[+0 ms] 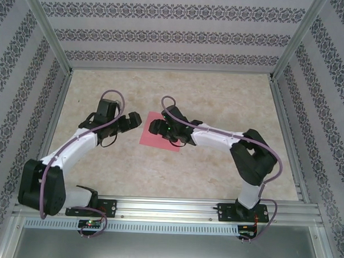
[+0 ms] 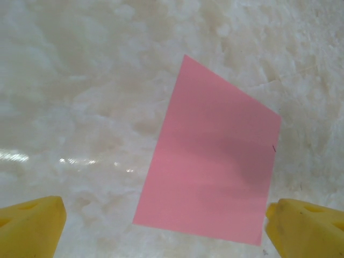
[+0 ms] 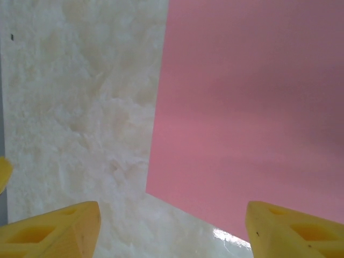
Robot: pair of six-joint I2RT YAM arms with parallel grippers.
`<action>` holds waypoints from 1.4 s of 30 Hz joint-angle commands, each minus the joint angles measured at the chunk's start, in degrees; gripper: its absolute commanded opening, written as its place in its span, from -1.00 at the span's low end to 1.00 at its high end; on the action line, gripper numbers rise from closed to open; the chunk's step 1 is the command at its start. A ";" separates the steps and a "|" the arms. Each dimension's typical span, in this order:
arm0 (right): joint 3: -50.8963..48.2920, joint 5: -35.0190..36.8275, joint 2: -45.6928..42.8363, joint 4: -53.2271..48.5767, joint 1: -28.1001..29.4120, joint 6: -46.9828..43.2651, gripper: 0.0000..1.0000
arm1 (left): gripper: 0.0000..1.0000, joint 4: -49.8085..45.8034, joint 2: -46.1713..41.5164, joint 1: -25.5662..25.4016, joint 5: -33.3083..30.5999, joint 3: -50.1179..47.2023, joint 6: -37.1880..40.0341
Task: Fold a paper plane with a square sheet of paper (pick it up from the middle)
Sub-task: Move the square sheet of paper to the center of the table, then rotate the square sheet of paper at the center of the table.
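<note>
On the pale marbled table (image 1: 230,108) the square sheet of paper (image 1: 150,138) lies flat and unfolded near the middle, the left gripper (image 2: 169,226) just beside its left edge with yellow fingers wide apart and empty, the right gripper (image 3: 174,231) above it, fingers also apart, gripping nothing.

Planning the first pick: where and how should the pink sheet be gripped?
Probably its middle, from straight above: the square sheet of paper lies flat on the table, with no raised edge for jaws to slip under.
</note>
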 commanded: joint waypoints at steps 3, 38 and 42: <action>-0.10 -2.03 3.57 -0.76 0.23 0.96 0.45 | 1.00 3.52 -6.04 0.64 -0.94 -6.71 -1.76; 18.09 14.60 9.07 -33.58 -2.94 -16.44 0.54 | 1.00 8.70 -9.28 -4.54 -7.32 -9.03 4.06; 17.48 13.73 10.14 -32.07 -3.93 -15.69 0.55 | 1.00 8.93 -10.53 -4.25 -9.54 -9.97 2.98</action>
